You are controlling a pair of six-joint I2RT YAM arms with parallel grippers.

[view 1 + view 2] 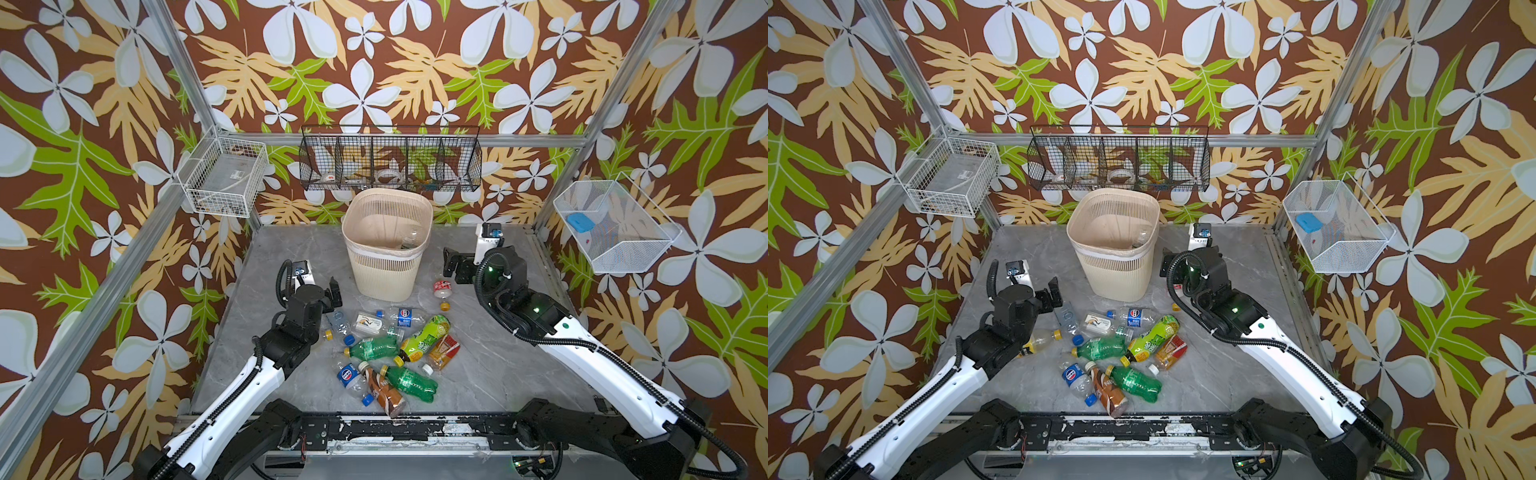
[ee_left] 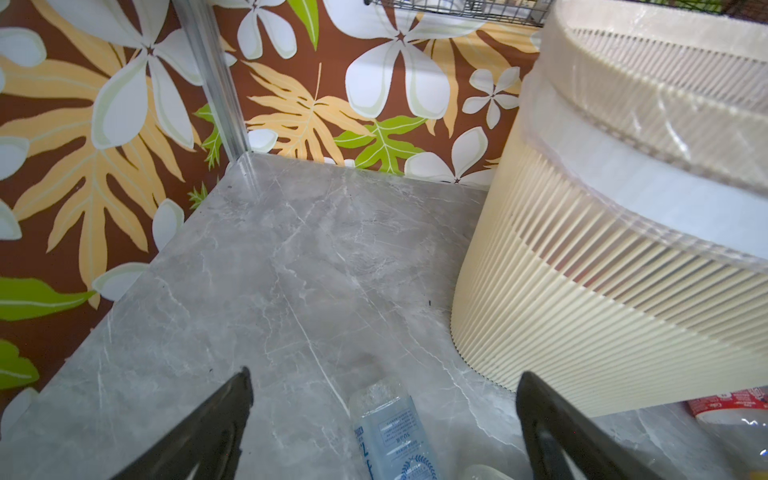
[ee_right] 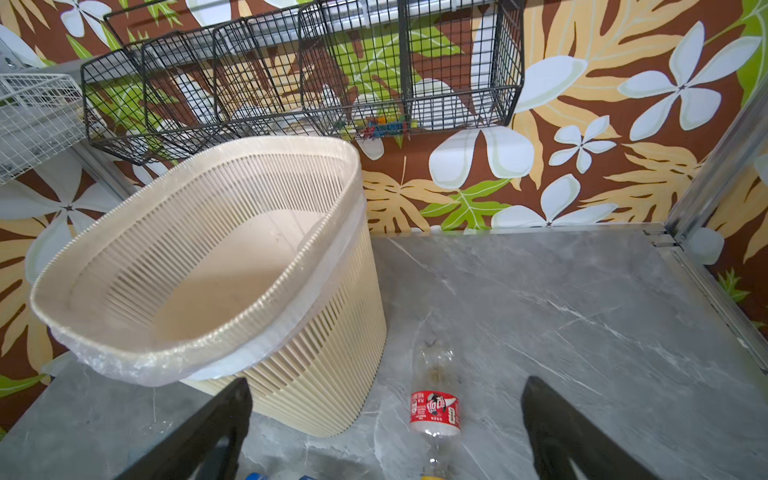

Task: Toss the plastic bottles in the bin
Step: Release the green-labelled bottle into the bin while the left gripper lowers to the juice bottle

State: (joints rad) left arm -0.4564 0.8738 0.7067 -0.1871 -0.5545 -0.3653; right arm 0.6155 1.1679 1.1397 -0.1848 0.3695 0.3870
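Between picks: left pincer and right pincer both spread apart, nothing held. Loose plastic bottles heaped lower centre in both top views on worktop, bin just above. Next, red-labelled bottle likely targeted; descent, closing needed.

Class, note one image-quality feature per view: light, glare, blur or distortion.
In both top views: even light, faint shadows under the bottles. Left wrist view: bin rim soft, liner glinting. Right wrist view: bottle glinting.

Top views high, looking down on grey marble bench; wrist cams low, close, share beige slotted bin.
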